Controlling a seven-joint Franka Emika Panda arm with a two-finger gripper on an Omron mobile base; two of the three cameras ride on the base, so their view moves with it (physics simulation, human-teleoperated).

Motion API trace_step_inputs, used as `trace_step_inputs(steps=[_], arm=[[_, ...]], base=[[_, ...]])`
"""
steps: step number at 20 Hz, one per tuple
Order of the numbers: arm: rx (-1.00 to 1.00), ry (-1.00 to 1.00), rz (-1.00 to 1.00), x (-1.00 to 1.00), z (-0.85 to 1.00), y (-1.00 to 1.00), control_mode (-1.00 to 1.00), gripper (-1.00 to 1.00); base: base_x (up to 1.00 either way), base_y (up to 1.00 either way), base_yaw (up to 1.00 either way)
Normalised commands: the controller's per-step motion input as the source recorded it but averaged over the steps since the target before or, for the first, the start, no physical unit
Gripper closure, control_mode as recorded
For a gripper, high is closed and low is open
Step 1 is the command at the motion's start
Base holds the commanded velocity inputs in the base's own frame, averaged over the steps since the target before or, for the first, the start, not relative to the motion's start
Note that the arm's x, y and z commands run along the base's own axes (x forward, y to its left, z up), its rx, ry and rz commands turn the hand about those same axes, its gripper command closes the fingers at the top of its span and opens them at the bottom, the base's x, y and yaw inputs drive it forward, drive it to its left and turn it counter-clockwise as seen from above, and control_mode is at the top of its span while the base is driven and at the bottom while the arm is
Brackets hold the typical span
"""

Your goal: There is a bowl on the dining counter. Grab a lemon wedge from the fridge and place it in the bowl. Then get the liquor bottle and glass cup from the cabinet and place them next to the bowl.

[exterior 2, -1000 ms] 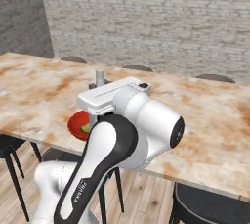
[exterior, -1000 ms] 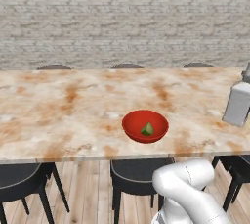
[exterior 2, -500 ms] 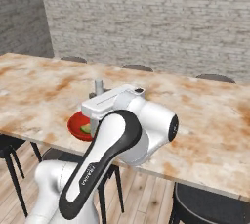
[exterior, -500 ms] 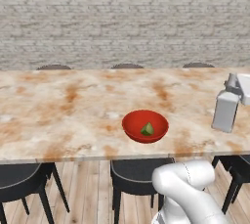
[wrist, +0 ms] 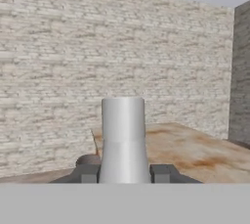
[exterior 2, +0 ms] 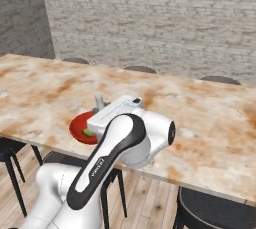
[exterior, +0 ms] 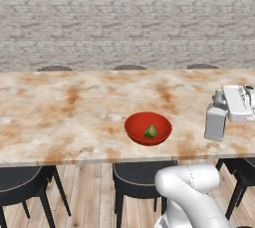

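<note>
Liquor bottle (wrist: 123, 140): smooth grey box-shaped body with a narrower neck, matte, no label legible. Hand view shows it upright between the two dark fingers (wrist: 161, 173), which press against its sides, closed partway on the bottle. In the left base view the bottle (exterior: 215, 123) appears as a pale grey block shape, held right of the bowl (exterior: 148, 128) and well apart from it, at the white hand (exterior: 238, 102); whether its base touches the surface (exterior: 64, 112) cannot be told.

Bowl: red, round, shallow, glossy rim, sitting on the surface near its front edge. Lemon wedge (exterior: 150, 132): small, yellow-green, lying inside the bowl.

Surface: long slab, marbled cream with rusty orange veining, polished look. Wall behind the bowl: pale rough brick. Round dark stool seats (exterior: 144, 174) below the bowl, on a wooden plank floor.

Right base view: the arm's white and black links cover the right part of the bowl (exterior 2: 80, 128); its left side and a sliver of wedge show, with the bottle neck (exterior 2: 99, 102) rising just behind it. The left base view gives the bowl whole.
</note>
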Motion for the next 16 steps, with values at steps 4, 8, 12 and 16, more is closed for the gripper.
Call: trace_step_inputs(steps=[4,8,12,16], arm=[[-0.01,-0.06,0.09,0.36,-0.42,0.0,-1.0,1.0],[0.0,0.0,0.11,0.38,-0.26,0.0,-1.0,1.0],[0.01,0.0,0.1,0.45,-0.26,0.0,-1.0,1.0],[0.01,0.0,0.1,0.49,-0.27,0.0,-1.0,1.0]], base=[[0.0,0.0,0.0],[0.0,0.0,0.0],[0.0,0.0,0.0],[0.0,0.0,0.0]])
